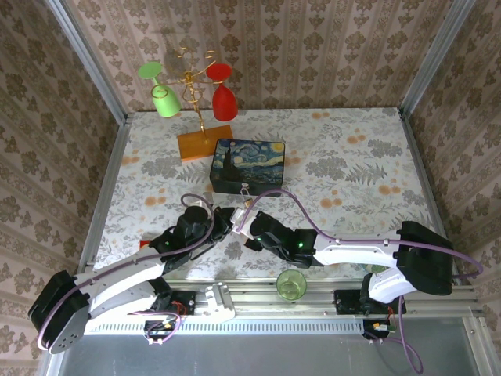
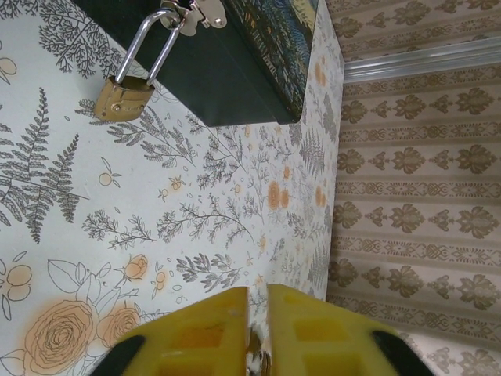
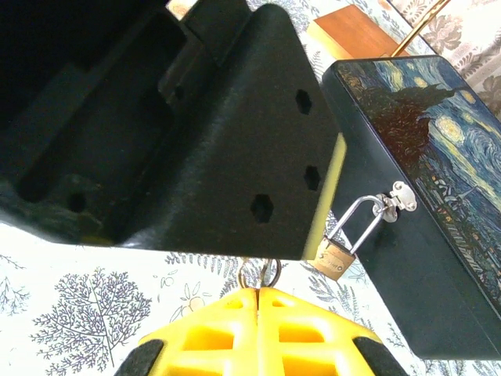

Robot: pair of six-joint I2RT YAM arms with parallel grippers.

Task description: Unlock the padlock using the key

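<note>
The padlock [image 2: 124,99] is brushed brass, its shackle polished metal. The box [image 3: 427,117] looks glossy, the tabletop [image 2: 196,235] matt.

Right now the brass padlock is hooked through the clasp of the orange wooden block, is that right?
No, one thing is off: the padlock is hooked through the clasp of the dark blue painted box. The left wrist view shows it plainly.

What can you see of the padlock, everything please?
The padlock is small, with a brass-coloured body and a silvery shackle that looks shut. The shackle is hooked through the silvery clasp on the dark front of the painted box. It leans tilted, body apparently resting on the floral table cover.
</note>
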